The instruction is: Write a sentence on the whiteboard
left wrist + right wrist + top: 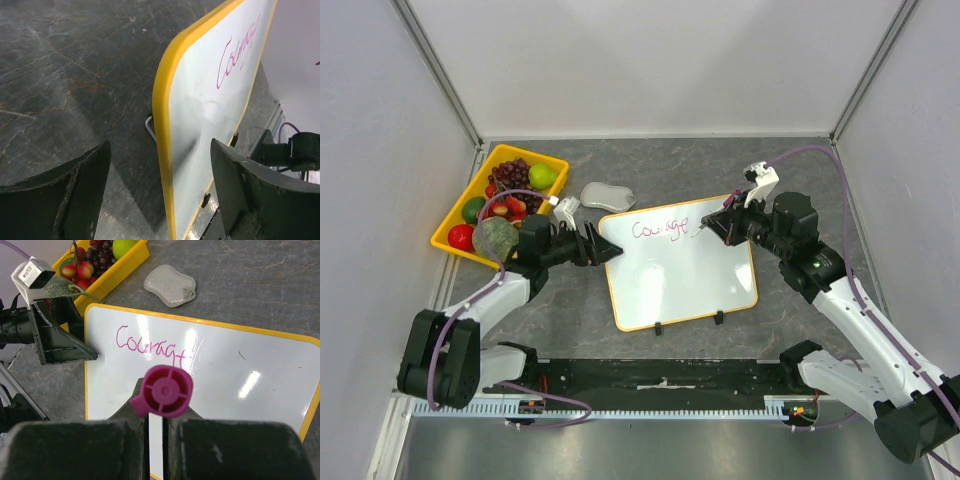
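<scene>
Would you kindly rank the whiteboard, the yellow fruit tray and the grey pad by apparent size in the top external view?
Largest: whiteboard
Next: yellow fruit tray
Smallest: grey pad
None look alike.

The whiteboard (680,275) I work on is glossy and smooth, with lamp glare on its white face. Its yellow-orange rim looks like smooth plastic. The desk (790,180) under it is dark, stone-like and veined, with a dull sheen. My left gripper (160,147) has matt black fingers with scuffed, rough edges. My right gripper (163,417) is the same matt black, faintly grainy. The marker (166,391) in it is smooth magenta plastic. The grey eraser pad (170,286) looks soft and coarsely textured. The yellow fruit tray (455,215) is shiny plastic.
</scene>
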You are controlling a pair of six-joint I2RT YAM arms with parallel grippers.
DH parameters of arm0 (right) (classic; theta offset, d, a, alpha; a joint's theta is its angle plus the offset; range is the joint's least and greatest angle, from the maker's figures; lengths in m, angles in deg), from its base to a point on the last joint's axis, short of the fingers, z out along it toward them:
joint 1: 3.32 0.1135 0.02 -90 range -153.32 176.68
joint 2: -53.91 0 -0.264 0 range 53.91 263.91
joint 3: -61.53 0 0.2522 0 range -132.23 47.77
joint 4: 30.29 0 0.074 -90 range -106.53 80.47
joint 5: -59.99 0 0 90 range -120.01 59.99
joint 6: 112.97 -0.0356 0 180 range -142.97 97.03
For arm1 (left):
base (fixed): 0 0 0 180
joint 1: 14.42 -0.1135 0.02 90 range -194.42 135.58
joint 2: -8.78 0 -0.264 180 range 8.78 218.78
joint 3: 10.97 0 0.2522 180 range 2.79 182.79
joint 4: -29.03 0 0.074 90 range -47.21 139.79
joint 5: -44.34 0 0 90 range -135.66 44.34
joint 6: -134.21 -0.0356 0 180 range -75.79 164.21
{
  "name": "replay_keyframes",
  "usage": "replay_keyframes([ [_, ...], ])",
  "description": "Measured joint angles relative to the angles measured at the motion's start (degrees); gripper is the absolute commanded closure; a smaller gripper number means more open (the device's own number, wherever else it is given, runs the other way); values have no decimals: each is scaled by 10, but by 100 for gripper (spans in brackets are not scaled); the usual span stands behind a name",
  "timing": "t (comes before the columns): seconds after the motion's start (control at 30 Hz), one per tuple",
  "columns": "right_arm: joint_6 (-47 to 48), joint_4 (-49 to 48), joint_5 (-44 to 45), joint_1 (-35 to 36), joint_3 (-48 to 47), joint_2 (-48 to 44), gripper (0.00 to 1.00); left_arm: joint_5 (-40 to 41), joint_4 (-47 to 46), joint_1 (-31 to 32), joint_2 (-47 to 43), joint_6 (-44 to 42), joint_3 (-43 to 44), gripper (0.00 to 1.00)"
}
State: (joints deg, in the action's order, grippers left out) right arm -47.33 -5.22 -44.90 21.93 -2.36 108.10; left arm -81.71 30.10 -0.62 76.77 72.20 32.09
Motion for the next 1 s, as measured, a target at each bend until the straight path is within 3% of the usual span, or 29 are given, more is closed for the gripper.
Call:
replay_keyframes([
  [0.2, 1, 2, 4, -2, 1, 0, 100, -61, -119, -2, 65, 10, -27, 27],
  [0.6, 5, 2, 8, -4, 1, 3, 100, -143, -287, -2, 142, 30, -52, 59],
  [0.8, 11, 0, 15, -4, 2, 3, 100, -170, -334, -2, 159, 45, -60, 76],
  [0.9, 15, -1, 21, -4, 8, 1, 100, -193, -351, -3, 158, 62, -61, 90],
  [1.0, 17, -1, 30, -4, 16, -1, 100, -216, -363, -3, 156, 87, -63, 96],
])
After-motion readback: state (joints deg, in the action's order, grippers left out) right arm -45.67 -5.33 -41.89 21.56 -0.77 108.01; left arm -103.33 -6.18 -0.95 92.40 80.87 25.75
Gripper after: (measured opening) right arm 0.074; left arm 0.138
